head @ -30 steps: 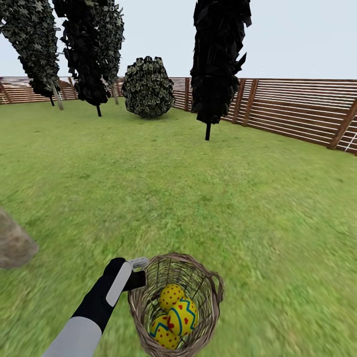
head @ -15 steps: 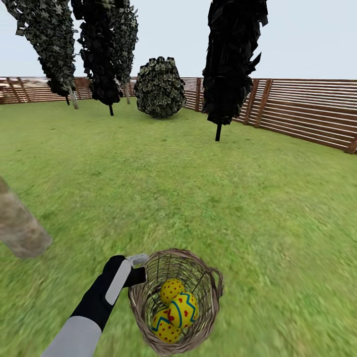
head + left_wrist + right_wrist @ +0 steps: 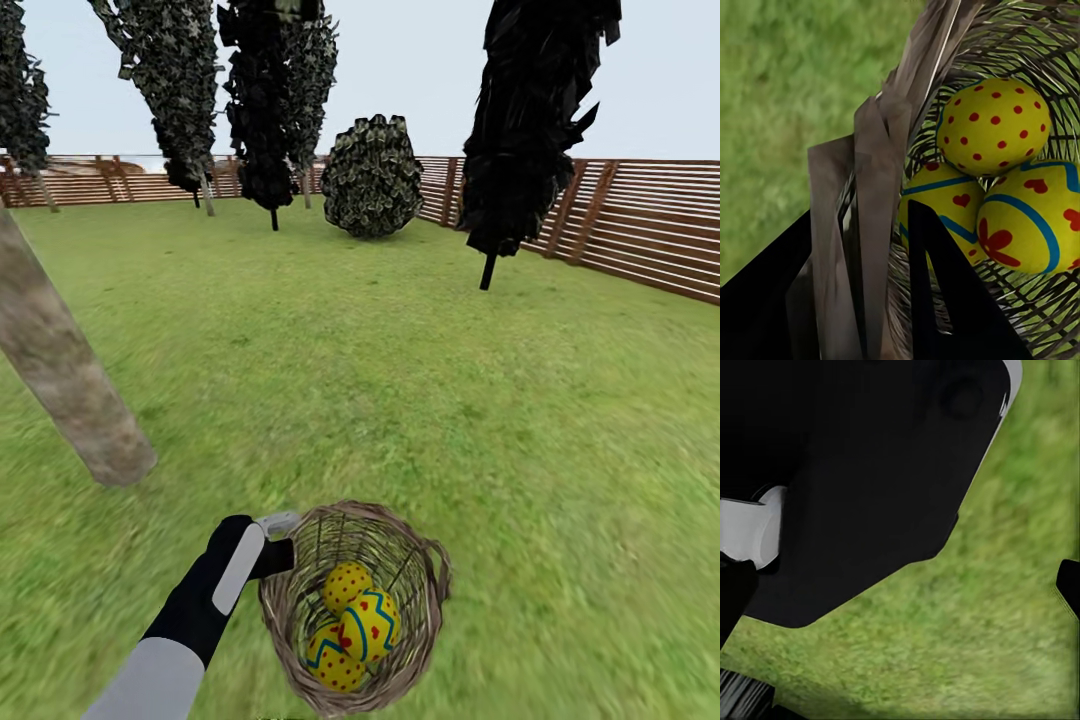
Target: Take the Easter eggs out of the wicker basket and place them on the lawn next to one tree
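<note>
While the three bright yellow Easter eggs with red dots and blue zigzags lie heaped together inside the small round brown wicker basket, the left gripper pinches its rim wall, one finger inside and one outside, apparently to carry all three eggs at once. Beyond stretches the green lawn; the thick pale mottled tree trunk leans near, a likely drop spot. Whether the right gripper is spread, I cannot tell.

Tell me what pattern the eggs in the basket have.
The eggs are yellow with red dots or hearts and blue bands, clearest in the left wrist view.
</note>
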### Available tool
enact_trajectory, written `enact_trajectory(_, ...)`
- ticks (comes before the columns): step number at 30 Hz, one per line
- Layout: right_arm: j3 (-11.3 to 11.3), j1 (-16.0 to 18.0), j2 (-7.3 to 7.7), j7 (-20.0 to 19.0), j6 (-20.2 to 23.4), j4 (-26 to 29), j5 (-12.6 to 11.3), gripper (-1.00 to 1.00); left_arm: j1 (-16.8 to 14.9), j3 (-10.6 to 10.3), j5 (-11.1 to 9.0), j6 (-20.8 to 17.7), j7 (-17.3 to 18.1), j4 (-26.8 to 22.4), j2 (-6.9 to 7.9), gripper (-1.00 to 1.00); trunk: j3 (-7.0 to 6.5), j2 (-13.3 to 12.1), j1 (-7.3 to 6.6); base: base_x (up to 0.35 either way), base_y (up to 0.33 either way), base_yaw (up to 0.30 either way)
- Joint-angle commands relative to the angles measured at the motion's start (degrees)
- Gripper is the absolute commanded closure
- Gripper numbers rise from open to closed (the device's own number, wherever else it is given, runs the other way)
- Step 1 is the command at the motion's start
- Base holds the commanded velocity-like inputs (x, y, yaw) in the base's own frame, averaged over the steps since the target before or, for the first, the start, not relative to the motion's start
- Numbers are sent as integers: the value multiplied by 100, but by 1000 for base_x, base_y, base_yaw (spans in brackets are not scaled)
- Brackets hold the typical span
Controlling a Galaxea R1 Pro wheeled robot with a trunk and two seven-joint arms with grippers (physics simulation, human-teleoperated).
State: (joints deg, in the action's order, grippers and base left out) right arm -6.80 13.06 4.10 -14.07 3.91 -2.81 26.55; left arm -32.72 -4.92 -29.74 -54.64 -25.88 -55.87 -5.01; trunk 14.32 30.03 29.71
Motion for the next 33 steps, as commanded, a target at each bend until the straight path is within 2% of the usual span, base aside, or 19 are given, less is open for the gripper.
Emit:
enact_trajectory(1,-49,7,3,-17,13,-7,43,-100,-6,-9,-111,6,-57,-3,0,100,9,9,2,0,0,294)
enact_trajectory(33,-49,9,3,-8,13,-12,35,-100,-6,0,-111,6,-57,-3,0,100,9,9,2,0,0,294)
